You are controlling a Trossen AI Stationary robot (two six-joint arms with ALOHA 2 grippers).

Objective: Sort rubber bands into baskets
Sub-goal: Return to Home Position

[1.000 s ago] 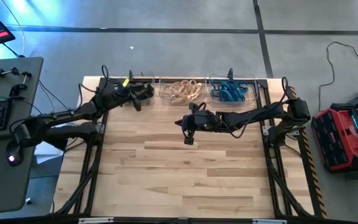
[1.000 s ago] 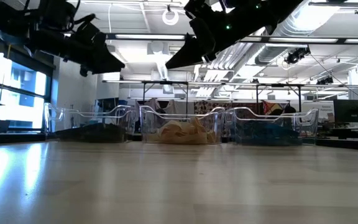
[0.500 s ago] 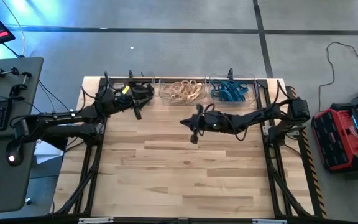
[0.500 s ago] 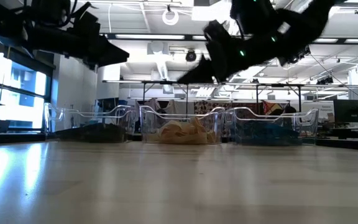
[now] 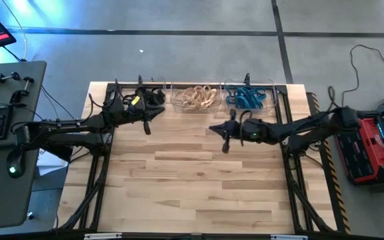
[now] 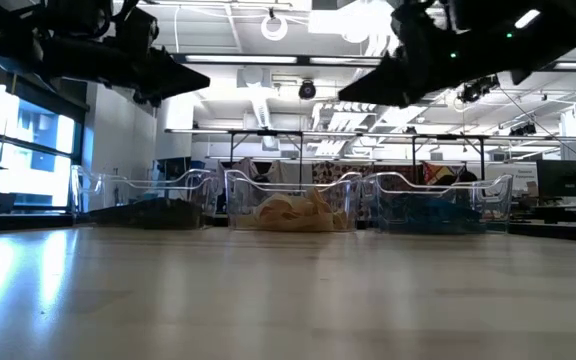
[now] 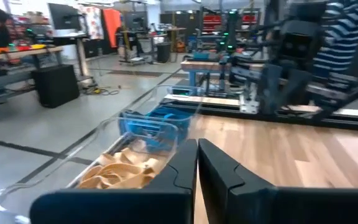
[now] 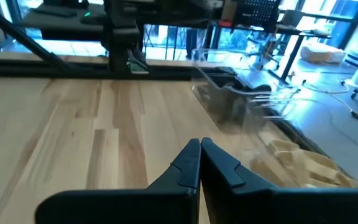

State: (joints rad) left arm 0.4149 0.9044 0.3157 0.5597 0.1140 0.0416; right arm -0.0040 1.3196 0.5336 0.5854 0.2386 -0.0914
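My right end effector (image 5: 222, 137), clenched empty, has slid right off centre. The left end effector (image 5: 147, 120), also clenched, hangs by the 3 far-edge baskets (image 5: 199, 85) holding the rubber bands (image 5: 194, 98). The worktop (image 5: 192, 187) is open in front.

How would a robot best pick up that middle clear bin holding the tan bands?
Probably take the middle bin by its near long wall, from above, fingers astride it: the top is open, the wall thin and upright, and neighbouring bins crowd both ends.
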